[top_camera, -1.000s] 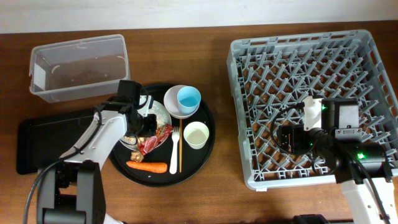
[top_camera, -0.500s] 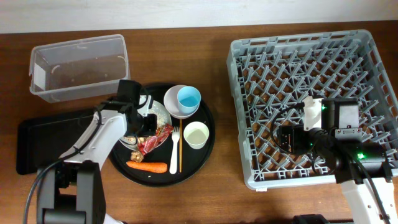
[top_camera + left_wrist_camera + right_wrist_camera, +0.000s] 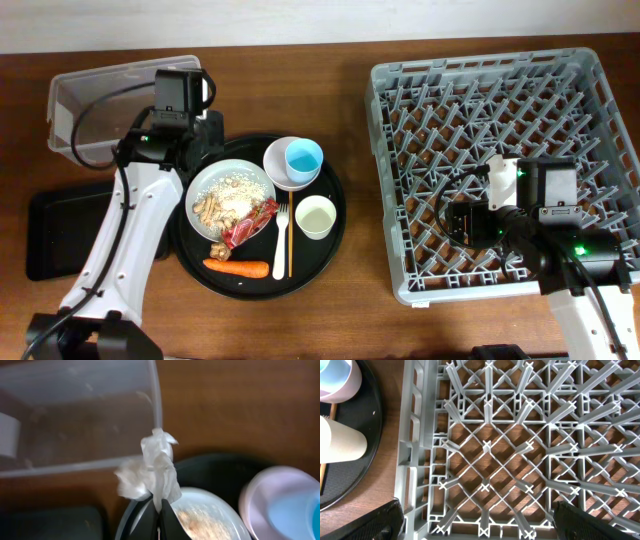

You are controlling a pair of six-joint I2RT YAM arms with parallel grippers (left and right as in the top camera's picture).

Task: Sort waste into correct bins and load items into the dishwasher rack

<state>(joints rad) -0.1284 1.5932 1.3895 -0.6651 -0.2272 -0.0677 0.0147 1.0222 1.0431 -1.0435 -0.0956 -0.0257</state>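
My left gripper [image 3: 161,506] is shut on the crumpled white paper scrap [image 3: 157,472]. It holds the scrap above the near right corner of the clear tub [image 3: 75,415], between the tub and the white plate [image 3: 212,510]. In the overhead view the left gripper [image 3: 203,138] is at the tub [image 3: 120,105]. The plate [image 3: 232,178] holds pale crumbs, brown lumps and the red wrapper [image 3: 250,222]. The carrot [image 3: 238,268] lies below it. My right gripper [image 3: 480,525] is open and empty over the grey rack [image 3: 520,450], near its front left part [image 3: 465,222].
The round black serving tray [image 3: 335,245] holds the bowl [image 3: 275,160] with the blue cup [image 3: 303,158] in it, the cream cup [image 3: 315,215], the white fork [image 3: 281,240] and the chopstick [image 3: 291,245]. The shallow black tray [image 3: 60,230] lies at the left.
My left arm has lifted off the plate and moved up toward the clear tub, carrying the paper scrap. The plate is now uncovered. The right arm has not moved.
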